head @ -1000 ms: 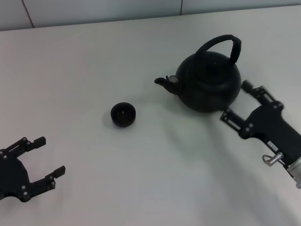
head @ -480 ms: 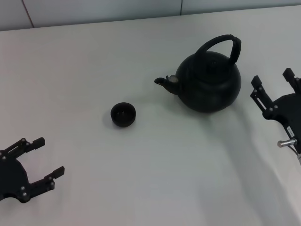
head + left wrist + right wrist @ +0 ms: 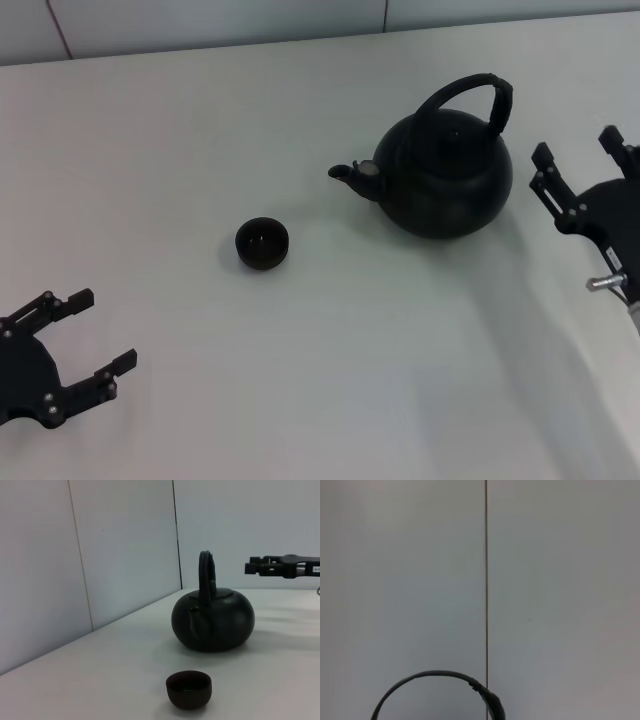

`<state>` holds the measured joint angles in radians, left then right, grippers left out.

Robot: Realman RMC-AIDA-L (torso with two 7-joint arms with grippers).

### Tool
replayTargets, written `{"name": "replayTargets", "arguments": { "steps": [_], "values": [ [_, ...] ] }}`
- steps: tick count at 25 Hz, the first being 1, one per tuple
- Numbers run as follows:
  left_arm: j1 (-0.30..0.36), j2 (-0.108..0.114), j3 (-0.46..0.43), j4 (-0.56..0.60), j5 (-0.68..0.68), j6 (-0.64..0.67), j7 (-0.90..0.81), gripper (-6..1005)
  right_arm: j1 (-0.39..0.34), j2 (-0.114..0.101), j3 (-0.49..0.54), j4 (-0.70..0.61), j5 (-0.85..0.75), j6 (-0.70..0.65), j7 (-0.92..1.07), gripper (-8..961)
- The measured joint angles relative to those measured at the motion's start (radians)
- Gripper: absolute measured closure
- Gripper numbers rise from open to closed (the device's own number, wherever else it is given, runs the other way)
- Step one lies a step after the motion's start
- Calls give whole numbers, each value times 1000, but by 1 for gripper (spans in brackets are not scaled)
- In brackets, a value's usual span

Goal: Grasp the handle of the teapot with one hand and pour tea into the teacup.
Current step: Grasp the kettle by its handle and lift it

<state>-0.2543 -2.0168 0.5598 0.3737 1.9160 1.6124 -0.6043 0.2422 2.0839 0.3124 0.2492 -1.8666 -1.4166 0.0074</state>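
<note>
The round matte black teapot (image 3: 447,176) stands on the white table, right of centre, its spout toward the left. Its arched handle (image 3: 470,93) loops over the top. The small black teacup (image 3: 262,243) sits left of it, apart. My right gripper (image 3: 577,150) is open, raised beside the teapot's right side, not touching it. My left gripper (image 3: 92,328) is open and empty at the near left. The left wrist view shows the teapot (image 3: 213,617), the teacup (image 3: 189,689) and the right gripper (image 3: 265,565) at handle height. The right wrist view shows only the top of the handle (image 3: 440,692).
The white table (image 3: 200,130) ends at a pale panelled wall (image 3: 200,20) at the back. The wall also fills the right wrist view (image 3: 560,580).
My right gripper has turned and swung toward the back wall and to the right, staying at the same height. The left gripper, teapot and teacup have not moved.
</note>
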Motion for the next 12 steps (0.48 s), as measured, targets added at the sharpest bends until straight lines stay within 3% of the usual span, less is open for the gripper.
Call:
{"name": "replayTargets", "arguments": {
  "steps": [12],
  "values": [
    [9,-5,-7,1,0,0,0,188,118,-2,-9,-86,-11,84,74,175]
  ]
}}
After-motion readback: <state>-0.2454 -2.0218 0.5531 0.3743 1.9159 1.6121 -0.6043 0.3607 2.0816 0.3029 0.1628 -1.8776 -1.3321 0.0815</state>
